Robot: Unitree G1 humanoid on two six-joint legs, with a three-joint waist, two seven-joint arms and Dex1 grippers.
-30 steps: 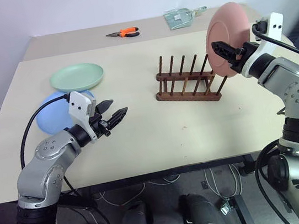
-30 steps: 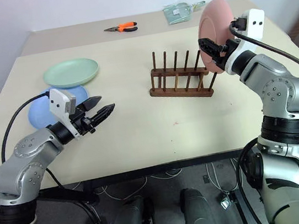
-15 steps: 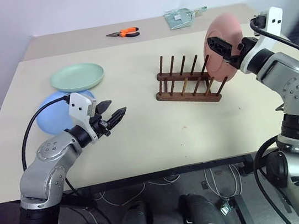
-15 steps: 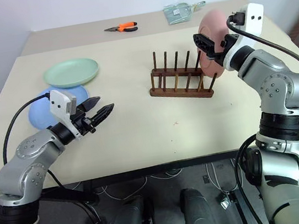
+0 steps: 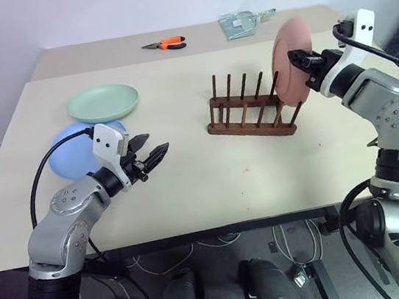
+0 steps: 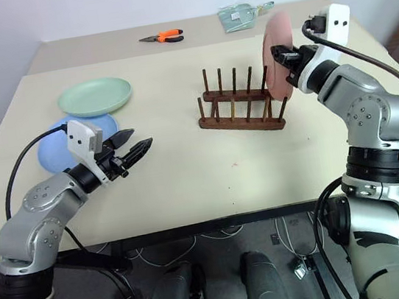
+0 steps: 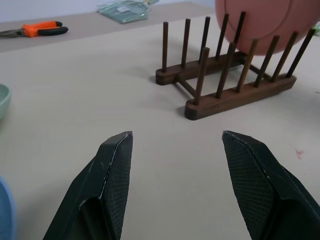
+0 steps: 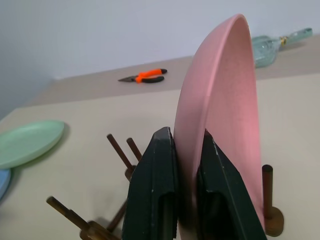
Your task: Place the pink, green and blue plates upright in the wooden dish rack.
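A: Where's the pink plate [image 5: 291, 62] sitting?

B: It's standing on edge at the right end of the wooden dish rack [image 5: 248, 108], lower rim down among the end pegs. The right gripper [image 8: 186, 165] is clamping its rim, one finger on each face.

A: Anything else sitting in the rack?

B: The other slots are standing bare, just upright pegs. I can't tell whether the plate's weight is resting on the rails or on the gripper.

A: Green and blue plates?

B: Both are lying flat on the surface, well left of the rack. The green plate [image 5: 102, 102] is sitting behind the blue plate [image 5: 72, 153] and overlapping its far edge.

A: Left gripper?

B: The left gripper [image 7: 176, 150] is hovering over bare surface between the blue plate and the rack, fingers spread apart, carrying nothing. It's pointing toward the rack.

A: Anything blocking the way?

B: Orange-handled pliers [image 5: 165, 44] and a clear plastic bag [image 5: 242, 21] are lying at the far side of the surface, well behind the rack. A black cable [image 5: 45, 174] is looping from the left wrist across the front of the blue plate.
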